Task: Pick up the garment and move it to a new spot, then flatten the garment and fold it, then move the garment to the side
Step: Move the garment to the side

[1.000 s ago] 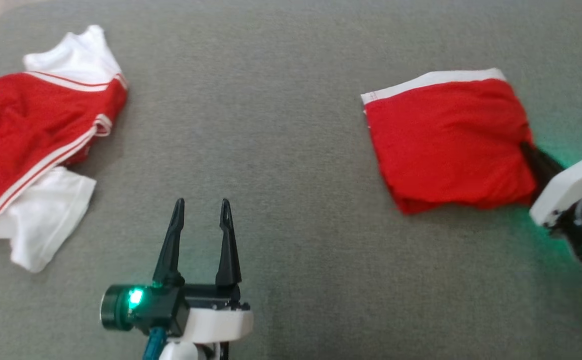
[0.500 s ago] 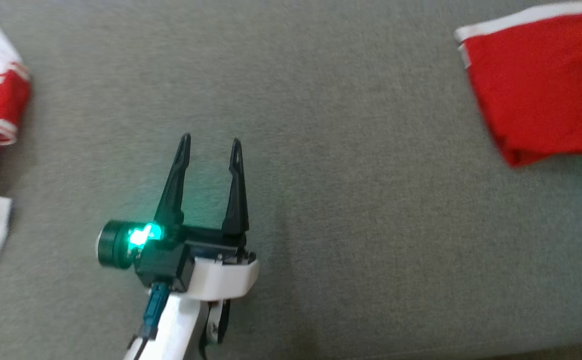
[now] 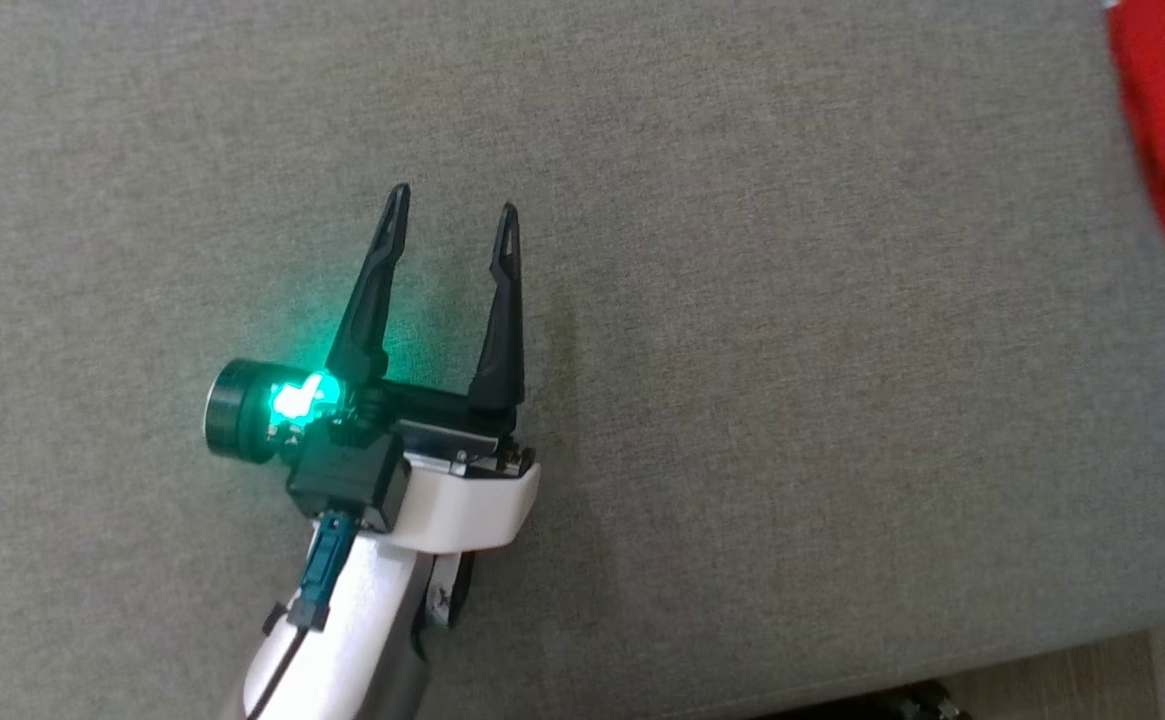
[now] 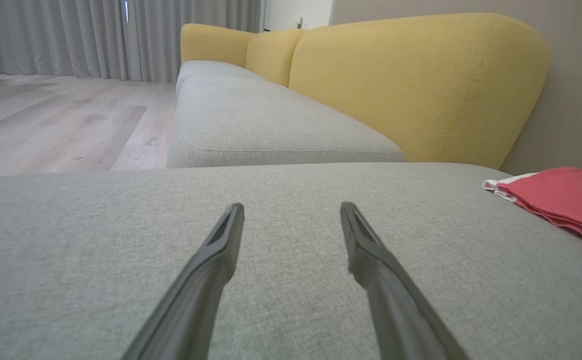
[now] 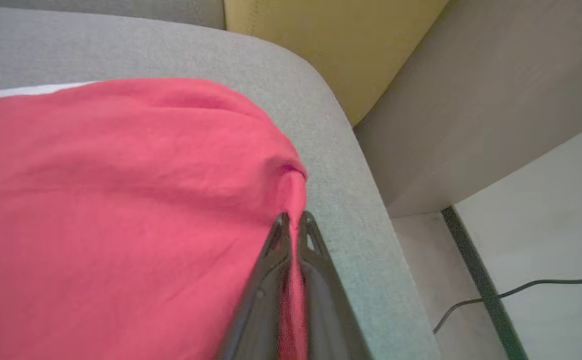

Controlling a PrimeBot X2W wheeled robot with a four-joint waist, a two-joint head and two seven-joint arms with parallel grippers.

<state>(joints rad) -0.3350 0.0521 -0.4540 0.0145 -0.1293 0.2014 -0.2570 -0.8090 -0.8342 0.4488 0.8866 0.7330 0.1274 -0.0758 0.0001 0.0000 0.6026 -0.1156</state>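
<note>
Here the right gripper (image 5: 293, 220) clamps an edge of the red garment (image 5: 121, 200). The left gripper (image 3: 454, 200) stands open, empty, well apart to its left.

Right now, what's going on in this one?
The right gripper has its jaws shut on a pinch of the red garment, which lies folded near the end of the grey cushion. The left gripper is over bare cushion, jaws open, holding nothing. The fold looks done; what seems left is setting the garment aside.
</note>
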